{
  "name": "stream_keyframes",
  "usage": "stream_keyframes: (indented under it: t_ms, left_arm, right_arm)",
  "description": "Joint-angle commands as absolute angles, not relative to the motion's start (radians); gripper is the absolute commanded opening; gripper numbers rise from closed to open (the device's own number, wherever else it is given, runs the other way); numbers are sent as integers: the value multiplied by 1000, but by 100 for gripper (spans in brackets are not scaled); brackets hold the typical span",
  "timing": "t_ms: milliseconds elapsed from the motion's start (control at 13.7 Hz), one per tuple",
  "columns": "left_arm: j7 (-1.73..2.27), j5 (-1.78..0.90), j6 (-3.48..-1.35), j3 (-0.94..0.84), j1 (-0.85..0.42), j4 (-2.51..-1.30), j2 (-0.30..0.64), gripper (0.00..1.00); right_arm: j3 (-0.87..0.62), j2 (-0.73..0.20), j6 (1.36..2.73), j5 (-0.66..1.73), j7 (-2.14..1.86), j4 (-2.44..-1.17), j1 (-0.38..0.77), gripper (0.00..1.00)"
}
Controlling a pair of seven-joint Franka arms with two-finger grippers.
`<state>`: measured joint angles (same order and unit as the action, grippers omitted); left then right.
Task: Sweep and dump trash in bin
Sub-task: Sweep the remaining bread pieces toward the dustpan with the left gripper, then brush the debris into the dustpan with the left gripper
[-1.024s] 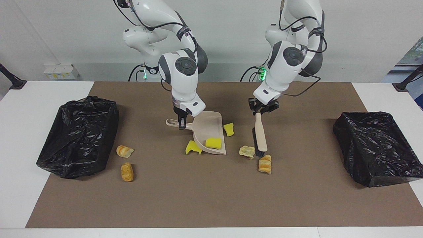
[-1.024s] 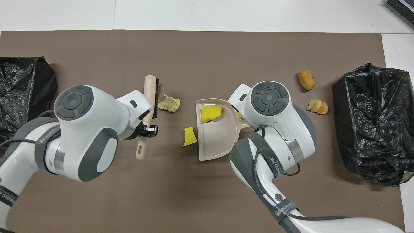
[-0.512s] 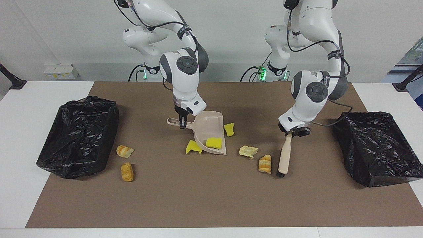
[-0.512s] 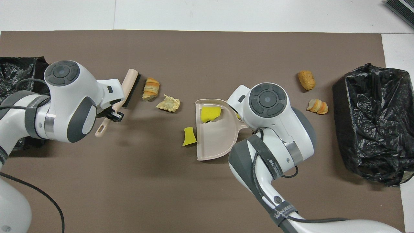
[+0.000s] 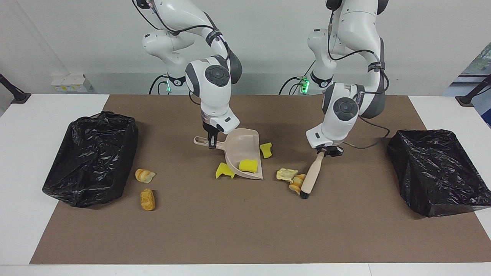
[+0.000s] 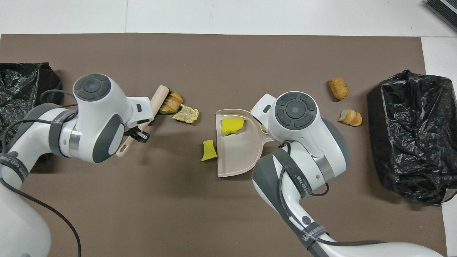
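The trash is scattered along the brown mat (image 5: 245, 230). 1 yellow sponge chunk (image 5: 248, 165) lies inside the dustpan (image 5: 245, 153), at its open edge; 2 more sit just beside the pan, 1 (image 5: 223, 170) toward the right arm's end and farther from the robots, 1 (image 5: 266, 150) toward the left arm's end. A striped bread lump (image 5: 296, 183) and a pale lump (image 5: 286, 174) are touched together, the striped one pressed by the brush (image 5: 311, 174) bristles. The brush's long axis is slanted, head away from the robots (handle up). It is pinched at the handle by the left gripper (image 5: 325, 150). The dustpan handle is clamped by the right gripper (image 5: 210, 142). 2 further lumps (image 5: 145, 175) (image 5: 147, 199) are seen near 1 black-lined bin (image 5: 92, 153); the other bin (image 5: 437, 168) stands at the left arm's end.
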<state>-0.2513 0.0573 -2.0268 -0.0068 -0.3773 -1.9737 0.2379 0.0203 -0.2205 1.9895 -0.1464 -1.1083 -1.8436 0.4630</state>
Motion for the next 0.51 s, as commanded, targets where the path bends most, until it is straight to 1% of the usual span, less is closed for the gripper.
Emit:
stream_keyframes:
  t_ms: [0,219,439]
  left_arm:
    - [-204,8,-2017,3,-510,-2065,163,0]
    - [-37,-86,-2017,3,-641,-2077,141,0]
    - [119,-179,-2019,3,-721,-2031,144,0]
  right_arm:
    - [9,-196,1993,-158,-1081,-1871,459,0]
    - [9,-196,1997,-158,-1081,-1873,457,0]
    - [9,-196,1994,-158,-1092,-1876,451,0]
